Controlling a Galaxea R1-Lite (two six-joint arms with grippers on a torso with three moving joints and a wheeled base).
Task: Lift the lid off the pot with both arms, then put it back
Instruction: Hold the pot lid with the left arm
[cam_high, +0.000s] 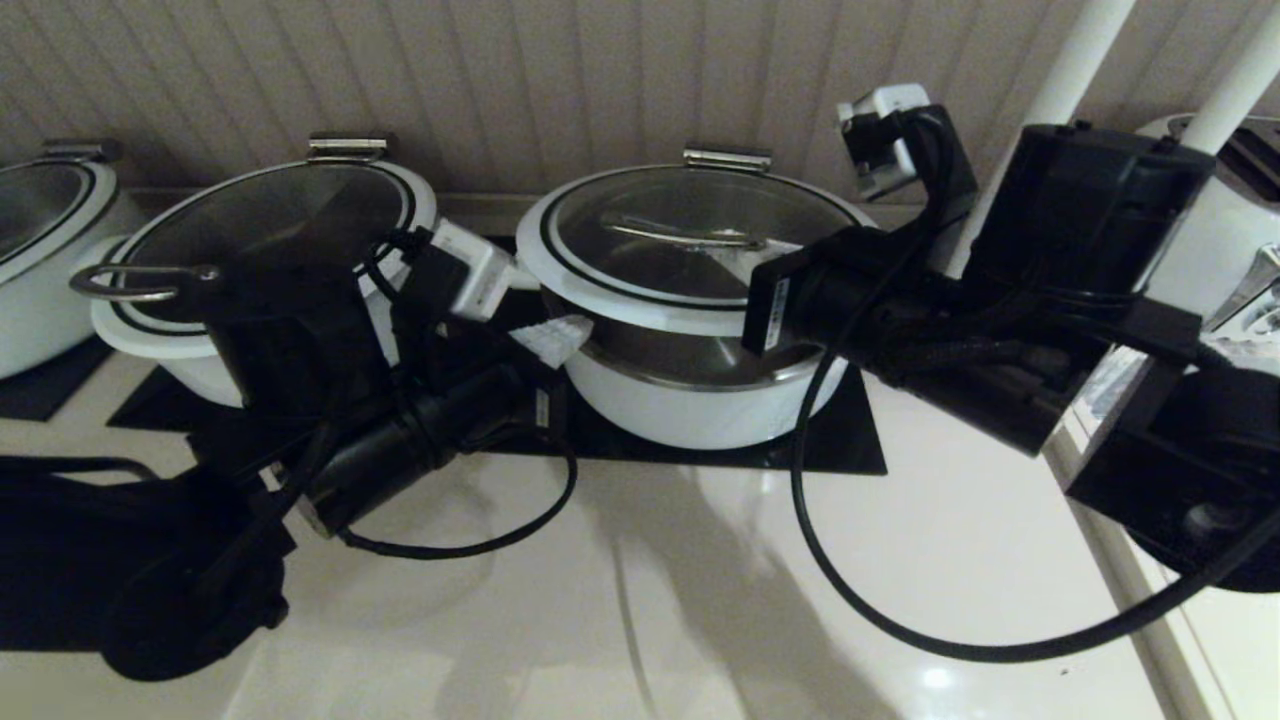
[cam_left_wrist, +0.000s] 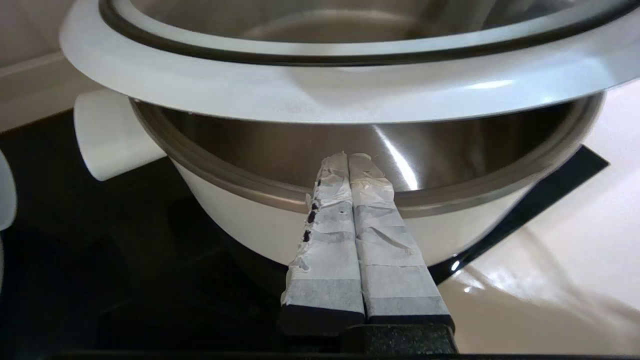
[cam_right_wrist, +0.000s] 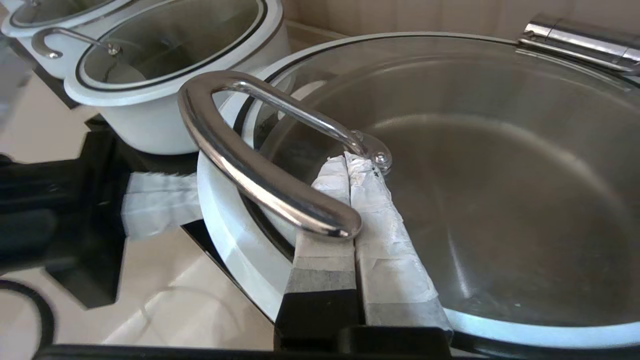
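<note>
The glass lid (cam_high: 690, 250) with white rim hangs a little above the white pot (cam_high: 690, 400), and the steel interior shows in the gap. My left gripper (cam_high: 553, 340) is shut and empty. Its fingertips (cam_left_wrist: 340, 162) reach under the lid's rim (cam_left_wrist: 320, 90), over the pot's steel edge (cam_left_wrist: 240, 190). My right gripper (cam_right_wrist: 350, 160) is shut. Its fingers lie on the glass (cam_right_wrist: 500, 200) and pass under the steel bar handle (cam_right_wrist: 260, 180). In the head view those fingers show as a white wedge over the glass.
A wider pot with a loop-handled lid (cam_high: 270, 215) stands close on the left, and a third pot (cam_high: 40, 230) is at the far left. Both nearer pots sit on a black mat (cam_high: 840, 440). A white appliance (cam_high: 1230, 230) and white posts (cam_high: 1080, 50) stand at the right.
</note>
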